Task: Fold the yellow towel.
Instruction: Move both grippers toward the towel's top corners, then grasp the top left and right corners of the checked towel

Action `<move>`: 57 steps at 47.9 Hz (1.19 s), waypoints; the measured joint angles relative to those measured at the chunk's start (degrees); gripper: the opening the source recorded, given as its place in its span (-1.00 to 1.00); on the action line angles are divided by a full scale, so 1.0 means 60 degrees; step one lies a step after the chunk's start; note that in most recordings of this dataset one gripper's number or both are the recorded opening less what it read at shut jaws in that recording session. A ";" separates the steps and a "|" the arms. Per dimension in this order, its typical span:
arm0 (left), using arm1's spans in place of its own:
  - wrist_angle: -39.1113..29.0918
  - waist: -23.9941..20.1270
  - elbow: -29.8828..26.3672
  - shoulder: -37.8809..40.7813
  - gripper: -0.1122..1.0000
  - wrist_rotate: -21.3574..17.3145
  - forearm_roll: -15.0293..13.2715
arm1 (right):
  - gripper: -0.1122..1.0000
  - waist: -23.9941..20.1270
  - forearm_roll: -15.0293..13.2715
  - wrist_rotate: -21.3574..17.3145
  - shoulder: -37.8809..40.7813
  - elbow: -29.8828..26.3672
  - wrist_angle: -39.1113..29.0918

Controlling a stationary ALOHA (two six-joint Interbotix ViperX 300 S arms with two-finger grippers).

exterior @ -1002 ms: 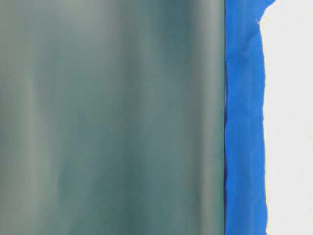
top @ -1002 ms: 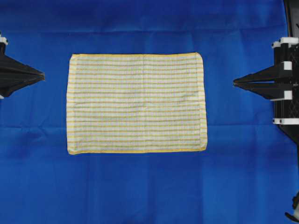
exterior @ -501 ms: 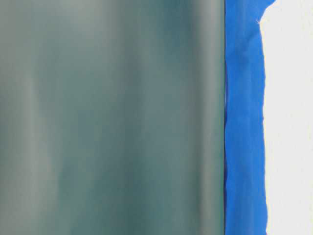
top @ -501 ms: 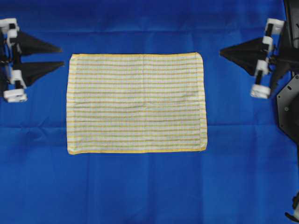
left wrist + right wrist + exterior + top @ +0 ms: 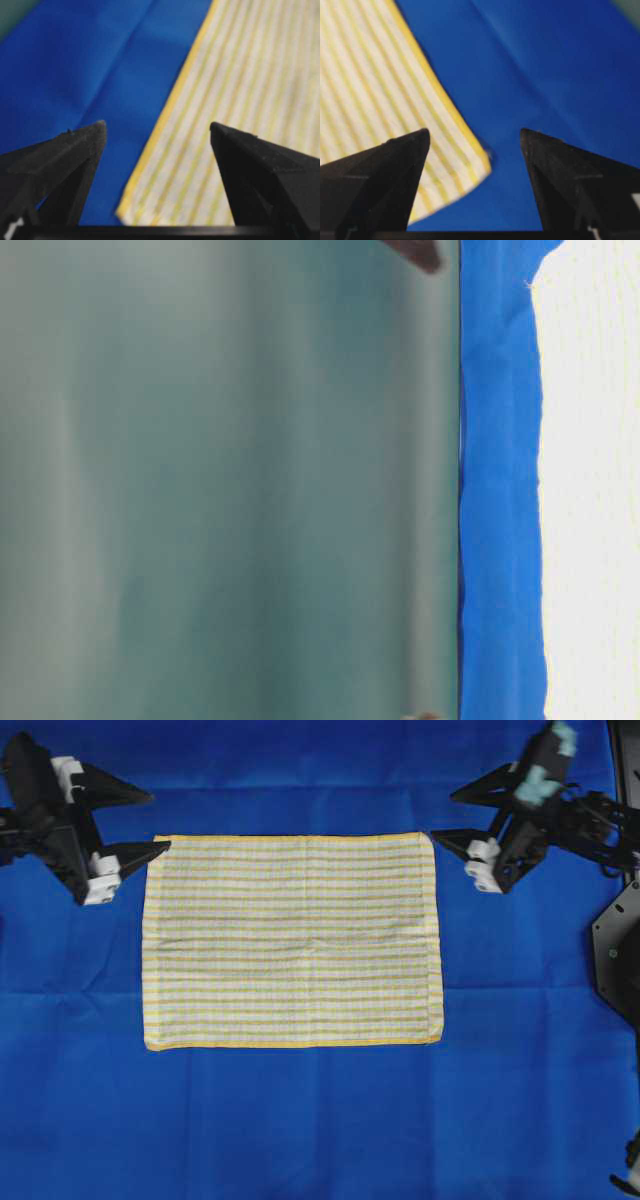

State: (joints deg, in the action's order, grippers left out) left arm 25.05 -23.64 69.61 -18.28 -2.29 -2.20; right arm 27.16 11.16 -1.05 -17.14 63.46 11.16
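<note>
Yellow towel: lies flat and fully spread on the blue cloth, a little above the middle of the overhead view.
Long axis: runs left to right in the overhead view; the short sides face the two arms.
Edges: the yellow hems sit square to the picture frame; the stripes run along the long axis. No fold shows in it.
Left gripper: at the towel's upper-left corner, tips pointing right toward the cloth.
Left gripper spread: jaws stand wide apart, nothing between them.
Left gripper contact: the lower finger's tip overlaps the very corner of the towel from above; whether it presses on the cloth cannot be told. The upper finger is over bare blue cloth.
Left wrist view: the towel's hemmed edge runs up between the two spread fingers, one over blue, one over stripes.
Right gripper: at the towel's upper-right corner, tips pointing left, slightly blurred.
Right gripper spread: jaws wide apart, holding nothing.
Right gripper contact: the lower fingertip is just beside the corner; touch cannot be told.
Right wrist view: the towel's corner sits between the two fingers.
Table-level view: blurred grey-green surface and a blue strip; the towel is seen along the right edge.
</note>
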 measured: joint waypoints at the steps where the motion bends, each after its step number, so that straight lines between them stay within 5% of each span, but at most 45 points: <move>1: 0.0059 -0.0073 0.0000 0.0190 0.64 -0.0015 0.0000 | 0.52 0.0044 0.0015 0.0000 0.0190 -0.0044 0.0015; 19: 0.0454 -0.0820 -0.0278 0.2520 0.61 0.0000 0.0000 | 0.50 0.0293 0.0205 0.0000 0.2681 -0.0659 0.0557; 27: 0.0352 -0.0923 -0.0396 0.2944 0.44 0.0000 -0.0044 | 0.45 0.0293 0.0234 0.0000 0.2944 -0.0776 0.0557; 41: -0.0630 -0.0967 -0.0820 0.3149 -0.68 0.0015 -0.0044 | -0.68 0.0293 0.0220 -0.0015 0.2959 -0.0791 0.0571; 57: -0.0835 -0.0952 -0.0937 0.3120 -0.74 0.0000 -0.0044 | -0.69 0.0278 0.0293 -0.0015 0.2944 -0.0776 0.0601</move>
State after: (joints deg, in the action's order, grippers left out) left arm 20.04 -29.36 63.98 0.44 -2.29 -2.46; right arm 28.83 12.92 -1.14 0.53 58.80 14.77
